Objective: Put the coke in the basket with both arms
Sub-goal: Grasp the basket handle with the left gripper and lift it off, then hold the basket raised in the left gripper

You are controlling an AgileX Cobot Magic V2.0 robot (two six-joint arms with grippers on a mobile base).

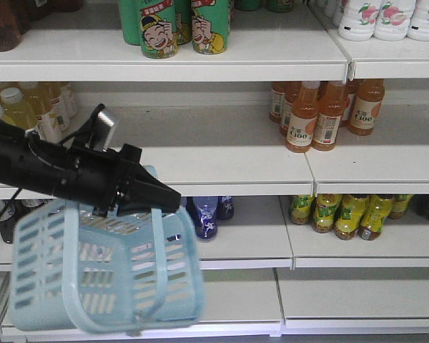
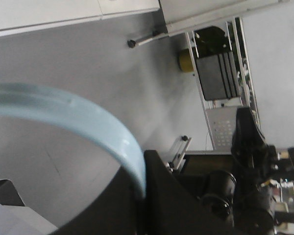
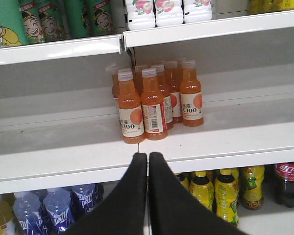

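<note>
my left fingers (image 2: 171, 196) are clamped around the swing handle (image 2: 88, 115) of the pale blue basket (image 1: 71, 279). the handle curves down between them in the left wrist view. i think i hold it by that one handle so it hangs mouth-up under my left gripper (image 1: 154, 196), low on the left of the front view and ready to take a bottle. it hangs a bit crooked and looks blurred. i see nothing inside it.

my right fingers (image 3: 132, 196) are pressed flat together with nothing between them. my right gripper (image 3: 148, 155) points at the edge of the middle shelf (image 3: 235, 156), at bottom centre of the right wrist view.

the coke (image 3: 289, 181) is not in my grip. it stands on the shelf below, at the lower right corner of that view: one bottle with a dark body and a red label. i judge the right arm faces the shelves to fetch it, but it will have to open, then drop down and to the right.

around it, i count about seven orange c100 bottles (image 3: 149, 105) in a cluster at centre. there are three white peach bottles (image 3: 154, 12) at the top and three blue bottles (image 3: 56, 210) at lower left. the yellow-green bottles (image 3: 228, 193) beside the coke number at least three, and some green cartoon cans (image 1: 157, 28) stand at the top, two in front.
</note>
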